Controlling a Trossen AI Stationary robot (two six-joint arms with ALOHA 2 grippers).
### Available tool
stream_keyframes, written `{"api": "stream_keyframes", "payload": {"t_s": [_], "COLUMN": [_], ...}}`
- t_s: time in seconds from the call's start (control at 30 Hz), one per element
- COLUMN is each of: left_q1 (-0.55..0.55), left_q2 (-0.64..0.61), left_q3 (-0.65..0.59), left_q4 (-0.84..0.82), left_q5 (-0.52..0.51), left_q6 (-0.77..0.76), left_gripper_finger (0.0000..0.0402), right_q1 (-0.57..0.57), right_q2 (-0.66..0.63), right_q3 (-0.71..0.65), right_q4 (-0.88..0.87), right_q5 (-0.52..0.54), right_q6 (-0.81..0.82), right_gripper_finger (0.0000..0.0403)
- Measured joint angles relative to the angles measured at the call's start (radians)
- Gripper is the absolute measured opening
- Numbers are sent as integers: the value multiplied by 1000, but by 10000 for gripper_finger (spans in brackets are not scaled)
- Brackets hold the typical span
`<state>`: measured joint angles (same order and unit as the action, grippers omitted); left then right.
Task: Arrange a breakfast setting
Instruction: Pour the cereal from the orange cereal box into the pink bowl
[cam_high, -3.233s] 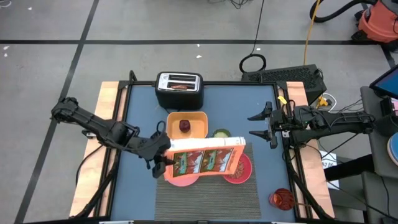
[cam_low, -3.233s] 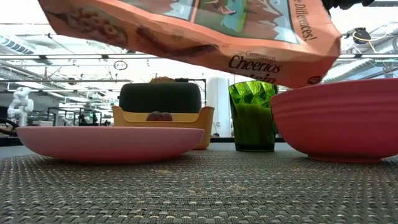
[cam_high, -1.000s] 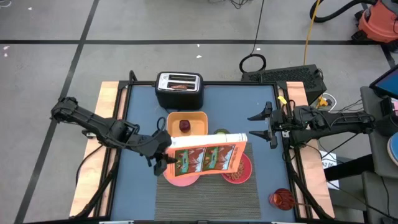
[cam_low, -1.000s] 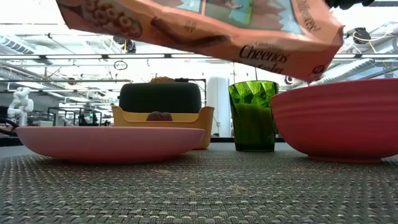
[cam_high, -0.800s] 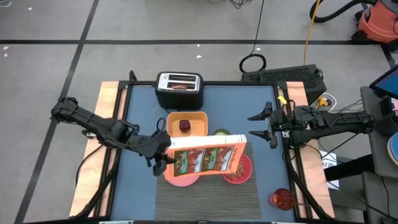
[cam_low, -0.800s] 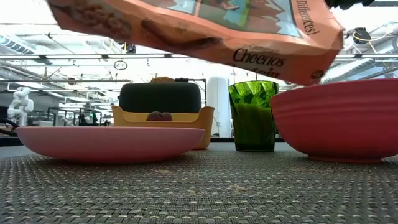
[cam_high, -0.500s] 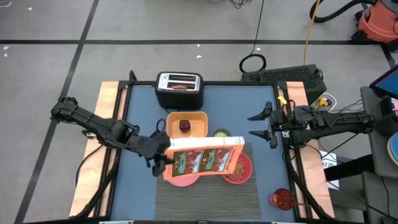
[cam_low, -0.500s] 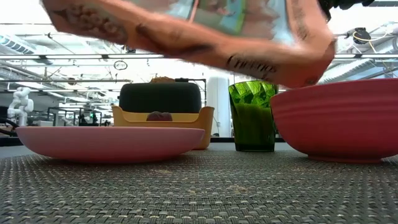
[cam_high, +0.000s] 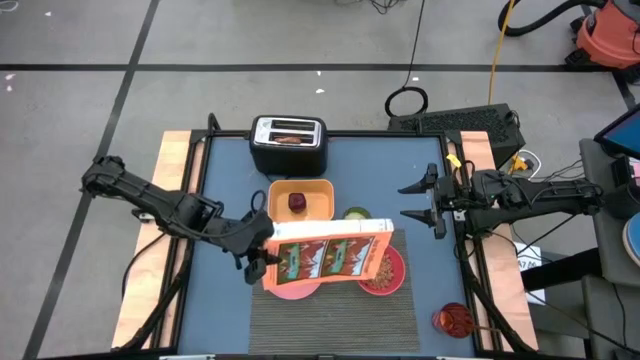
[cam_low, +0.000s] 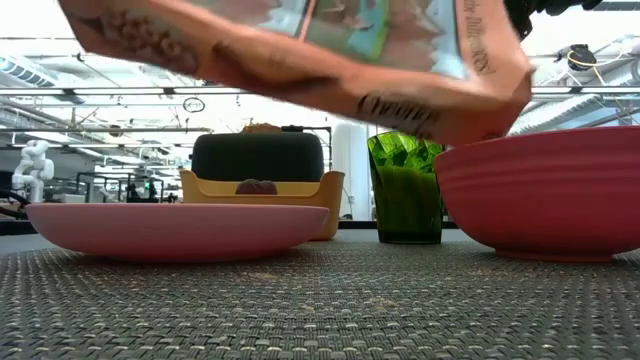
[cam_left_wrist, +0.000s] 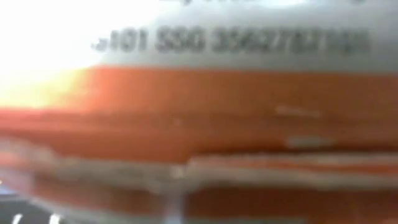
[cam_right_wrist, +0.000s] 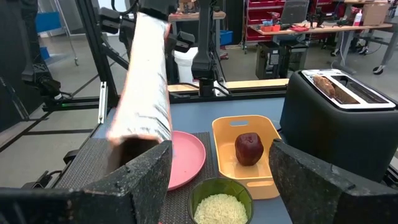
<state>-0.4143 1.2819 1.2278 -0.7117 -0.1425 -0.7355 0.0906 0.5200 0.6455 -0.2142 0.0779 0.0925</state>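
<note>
Left tool (cam_high: 262, 254) has tipped the cereal box (cam_high: 332, 255) further over the bowl (cam_high: 383, 272).

From up here I see the desk (cam_high: 225, 190), blue-topped with wooden side strips, carrying a black toaster (cam_high: 288, 143) at its far edge and a yellow tray (cam_high: 300, 200) in the middle. A green cup (cam_high: 355, 214) stands just beside the tray. Nearer me lies the dark grey ribbed placemat (cam_high: 330, 318), with a red glass (cam_high: 452, 321) off its right side.

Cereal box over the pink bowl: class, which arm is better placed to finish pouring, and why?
Left. Its gripper already holds the tilted cereal box above the pink bowl; the right gripper waits open, off to the side.
</note>
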Motion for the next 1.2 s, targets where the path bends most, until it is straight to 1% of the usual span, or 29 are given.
{"api": "stream_keyframes", "payload": {"t_s": [0.1,0.2,0.3,0.4,0.47,0.53,0.63,0.9,1.0,1.1,1.2], "left_q1": [0,0,0,0,0,0,0,0,3,2,3], "left_q2": [-1,0,-1,0,0,-1,0,0,0,0,-1], "left_q3": [1,0,1,0,0,1,0,1,0,0,0], "left_q4": [0,-14,-2,-21,-3,-19,-9,20,-15,18,-8], "left_q5": [19,0,17,2,9,13,-10,1,0,-6,7], "left_q6": [12,0,8,-4,3,4,-1,20,18,17,21], "left_gripper_finger": [186,186,186,186,186,186,186,186,186,186,186], "right_q1": [0,0,0,0,0,0,0,0,0,0,0], "right_q2": [0,0,0,0,0,0,0,0,0,0,0], "right_q3": [0,0,0,0,0,0,0,0,0,0,0], "right_q4": [0,0,0,0,0,0,0,0,0,0,0], "right_q5": [0,0,0,0,0,0,0,0,0,0,0], "right_q6": [0,0,0,0,0,0,0,0,0,0,0], "right_gripper_finger": [258,258,258,258,258,258,258,258,258,258,258]}}
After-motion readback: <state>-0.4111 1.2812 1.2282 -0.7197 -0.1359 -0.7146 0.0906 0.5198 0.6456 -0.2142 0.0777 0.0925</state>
